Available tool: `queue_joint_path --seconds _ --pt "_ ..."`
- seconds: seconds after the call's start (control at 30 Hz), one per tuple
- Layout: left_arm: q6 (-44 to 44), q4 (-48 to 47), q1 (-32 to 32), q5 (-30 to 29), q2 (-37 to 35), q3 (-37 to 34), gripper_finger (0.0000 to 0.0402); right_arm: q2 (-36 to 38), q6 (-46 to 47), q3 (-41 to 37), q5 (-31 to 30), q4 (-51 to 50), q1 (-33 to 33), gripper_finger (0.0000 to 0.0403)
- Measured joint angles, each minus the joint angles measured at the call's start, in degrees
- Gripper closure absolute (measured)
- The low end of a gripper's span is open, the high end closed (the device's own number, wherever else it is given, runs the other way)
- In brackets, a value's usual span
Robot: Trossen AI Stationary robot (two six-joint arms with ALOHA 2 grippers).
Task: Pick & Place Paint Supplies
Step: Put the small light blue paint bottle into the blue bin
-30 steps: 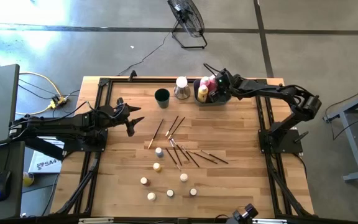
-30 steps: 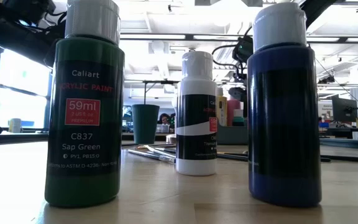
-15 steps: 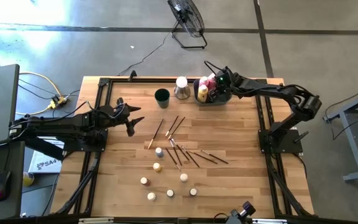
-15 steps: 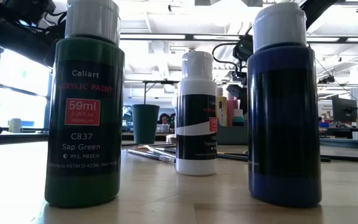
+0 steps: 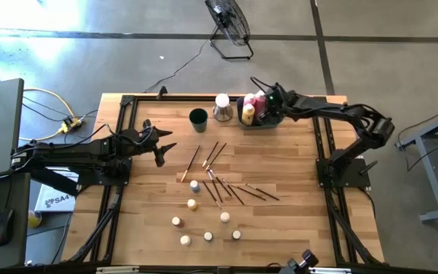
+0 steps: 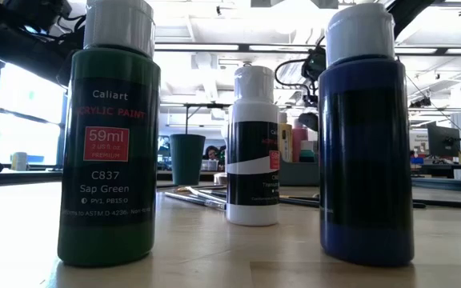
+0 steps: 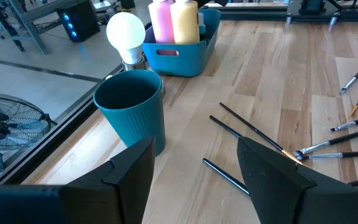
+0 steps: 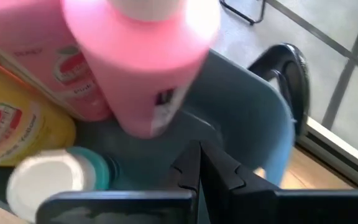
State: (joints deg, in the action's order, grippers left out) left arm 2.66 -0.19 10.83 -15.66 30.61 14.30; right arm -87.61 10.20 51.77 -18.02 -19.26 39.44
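Note:
A pink bottle (image 8: 142, 56), a yellow bottle (image 8: 11, 130) and a white-capped teal bottle (image 8: 55, 177) stand inside the grey-blue bin (image 5: 261, 116) at the table's far edge. My right gripper (image 8: 199, 168) hangs shut over the bin's inside (image 5: 267, 104), beside the pink bottle, with nothing between its fingers. Several thin brushes (image 5: 226, 183) lie scattered mid-table. Several white-capped paint bottles (image 5: 196, 205) stand upright nearer the front; the low view shows a green bottle (image 6: 110, 136), a white bottle (image 6: 252, 148) and a blue bottle (image 6: 366, 136) close up. My left gripper (image 7: 194, 180) waits open at the left (image 5: 162, 148).
A teal ribbed cup (image 5: 198, 117) and a white bulb-shaped thing (image 5: 222, 106) stand left of the bin near the far edge. Black rails (image 5: 124, 152) run along the table's left and right sides. Bare wood lies between the brushes and the bin.

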Motion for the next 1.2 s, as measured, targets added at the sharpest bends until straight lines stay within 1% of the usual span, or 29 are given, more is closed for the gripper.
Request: queue_joint_path --seconds 0.17,0.37,0.5,0.67,0.7,0.8,0.93,1.0,1.07,1.2 --pt "0.0 0.0 0.0 0.0 0.0 0.0 0.0176 3.5 0.6 0.0 0.2 -0.9 -1.5 0.0401" --pt "0.0 0.0 0.0 0.0 0.0 0.0 0.0176 10.8 0.7 0.0 0.2 -2.2 -4.2 0.0401" --pt "0.0 0.0 0.0 0.0 0.0 0.0 0.0176 16.8 3.3 0.0 0.1 -6.0 -7.1 0.0401" --pt "0.0 0.0 0.0 0.0 0.0 0.0 0.0176 23.3 4.9 0.0 0.5 -9.2 -12.9 0.0401" --pt "0.0 0.0 0.0 0.0 0.0 0.0 0.0176 24.3 4.7 0.0 0.8 -9.2 -14.5 0.0401" --pt "0.0 0.0 0.0 0.0 0.0 0.0 0.0176 26.3 4.6 0.0 4.4 -9.0 -18.6 0.0401" --pt "0.0 0.0 0.0 0.6 0.0 0.0 0.0176 26.6 2.4 0.0 8.8 -8.9 -24.4 0.0401" --pt "0.0 0.0 0.0 1.2 0.0 0.0 0.0176 26.1 1.0 -0.4 9.4 -7.3 -27.8 0.0401" --pt "0.0 0.0 0.0 1.4 0.0 0.0 0.0176 25.8 -0.6 -2.2 9.3 -3.0 -30.9 0.0401" --pt "0.0 0.0 0.0 1.9 0.0 0.0 0.0176 25.8 -2.5 -8.8 9.0 10.2 -35.8 0.0401"
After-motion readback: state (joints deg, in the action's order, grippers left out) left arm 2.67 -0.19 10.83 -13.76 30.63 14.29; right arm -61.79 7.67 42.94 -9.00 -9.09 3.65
